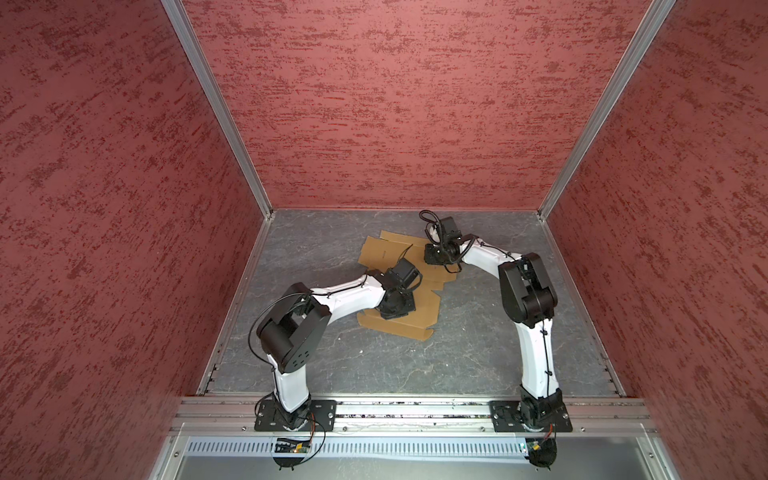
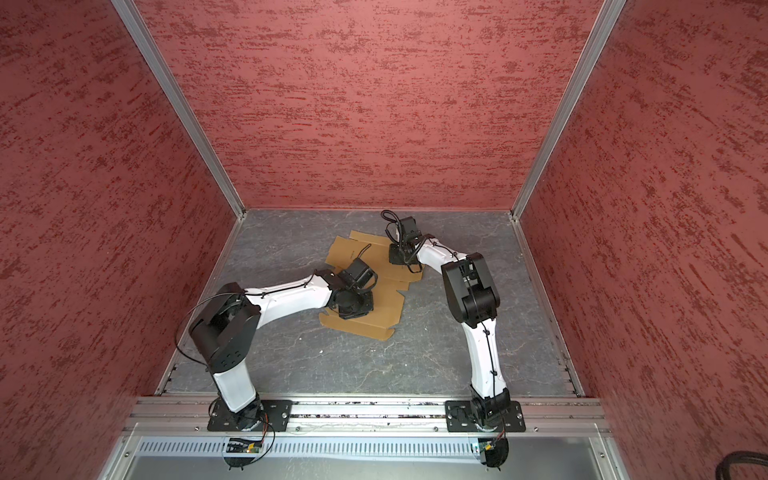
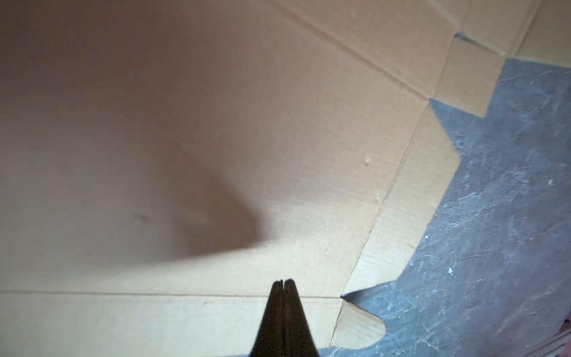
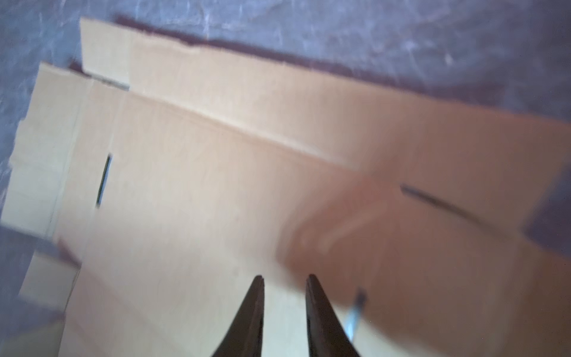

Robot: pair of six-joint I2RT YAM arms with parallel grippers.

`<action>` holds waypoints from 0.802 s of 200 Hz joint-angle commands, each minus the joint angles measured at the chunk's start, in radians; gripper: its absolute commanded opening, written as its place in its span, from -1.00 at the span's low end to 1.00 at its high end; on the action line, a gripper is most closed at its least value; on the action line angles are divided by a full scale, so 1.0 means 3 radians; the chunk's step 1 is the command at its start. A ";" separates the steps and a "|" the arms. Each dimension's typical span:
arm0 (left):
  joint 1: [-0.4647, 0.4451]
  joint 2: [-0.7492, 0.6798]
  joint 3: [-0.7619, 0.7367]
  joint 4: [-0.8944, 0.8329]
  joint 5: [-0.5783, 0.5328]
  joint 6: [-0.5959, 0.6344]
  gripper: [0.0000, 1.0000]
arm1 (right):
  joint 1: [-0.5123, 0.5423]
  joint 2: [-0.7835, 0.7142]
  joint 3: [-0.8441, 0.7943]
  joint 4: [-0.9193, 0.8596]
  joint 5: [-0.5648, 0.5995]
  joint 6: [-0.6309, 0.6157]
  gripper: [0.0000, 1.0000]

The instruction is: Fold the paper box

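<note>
Walls (image 1: 395, 104) of rough red texture enclose a grey stone-patterned table (image 1: 478, 340). Toward the back of it, the paper box (image 1: 376, 257) lies as an unfolded cardboard sheet with its flaps spread, seen in both top views. The left arm (image 1: 345, 295) reaches over the sheet's near half and the right arm (image 1: 482, 257) over its far part. The right gripper (image 4: 285, 278) hangs over the cardboard, jaws a little apart, gripping nothing. The left gripper (image 3: 284, 282) shows only a hairline slit, nothing held, by a crease (image 3: 154, 293). A thin slot (image 4: 104, 179) cuts the sheet.
</note>
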 commanded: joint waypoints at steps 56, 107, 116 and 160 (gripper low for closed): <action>0.0882 -0.0475 0.0095 -0.0051 0.0045 0.0745 -0.20 | 0.0210 -0.1038 -0.0976 0.0288 0.0158 0.0504 -0.37; 0.1478 -0.0118 0.0482 0.0039 0.0355 0.1169 0.54 | 0.0778 -0.1072 -0.1185 0.0292 0.0190 0.0783 -0.38; 0.1541 -0.0023 0.0532 0.0070 0.0392 0.1220 0.62 | 0.0858 -0.1054 -0.1205 0.0317 0.0160 0.0829 -0.39; 0.1716 0.0527 0.0837 0.0117 0.0366 0.1418 0.67 | 0.1069 -0.0929 -0.1267 0.0366 0.0047 0.0924 -0.43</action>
